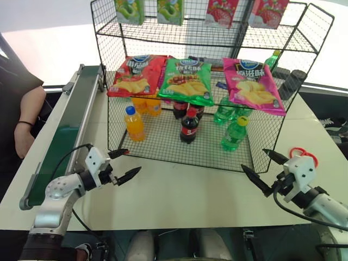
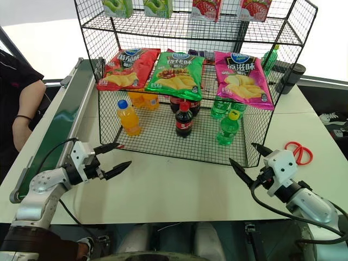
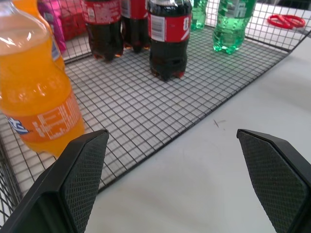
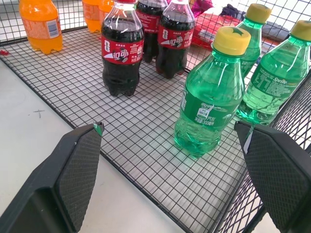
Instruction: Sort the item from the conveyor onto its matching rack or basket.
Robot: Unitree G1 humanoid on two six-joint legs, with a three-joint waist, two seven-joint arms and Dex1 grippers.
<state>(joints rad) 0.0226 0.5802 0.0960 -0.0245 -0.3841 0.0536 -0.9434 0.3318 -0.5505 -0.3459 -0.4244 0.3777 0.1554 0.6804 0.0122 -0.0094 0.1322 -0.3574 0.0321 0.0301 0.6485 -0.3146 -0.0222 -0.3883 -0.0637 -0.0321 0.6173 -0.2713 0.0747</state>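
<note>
Green soda bottle [image 1: 234, 134] standing on the bottom tier of my wire rack [image 1: 163, 138], right of the cola bottle [image 1: 188, 126], both claws, left [image 1: 124, 165] and right [image 1: 265, 169], spread wide and empty, just in front of the rack

table: a white tabletop [image 1: 179, 190] filled the foreground, with a dark gap beyond its far right edge.
light: bright glare washed out the upper left corner.
person: a dark sleeve [image 1: 13, 81] and bare forearm sat at the left edge.
</note>
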